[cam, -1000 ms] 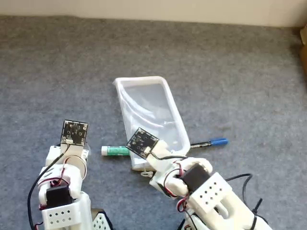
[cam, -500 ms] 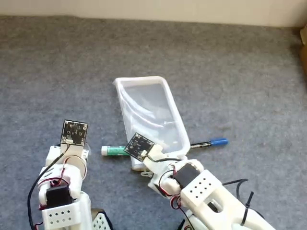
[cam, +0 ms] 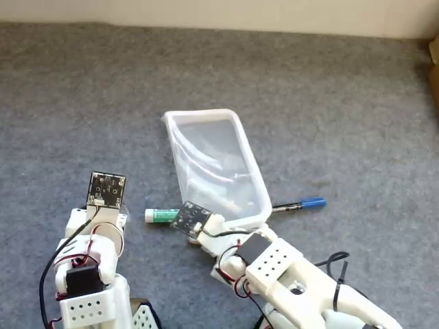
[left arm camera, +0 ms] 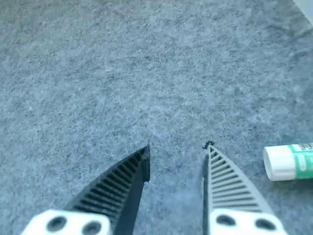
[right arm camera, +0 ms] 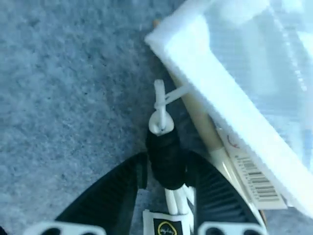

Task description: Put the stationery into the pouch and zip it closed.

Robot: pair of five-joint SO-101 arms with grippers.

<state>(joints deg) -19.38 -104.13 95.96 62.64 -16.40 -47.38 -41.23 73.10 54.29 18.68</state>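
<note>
The right jaws stand part open around the black zipper pull [right arm camera: 166,156] (at the pouch [right arm camera: 220,98] corner); the left jaws stand open, empty, the glue stick [left arm camera: 288,161] just beside one tip.

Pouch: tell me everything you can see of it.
The pouch is a translucent white plastic sleeve with rounded corners, lying flat on the grey carpet, skewed, pale shapes showing through. At its near corner a black zip pull with a white tie lies between the right gripper's open jaws.
</note>
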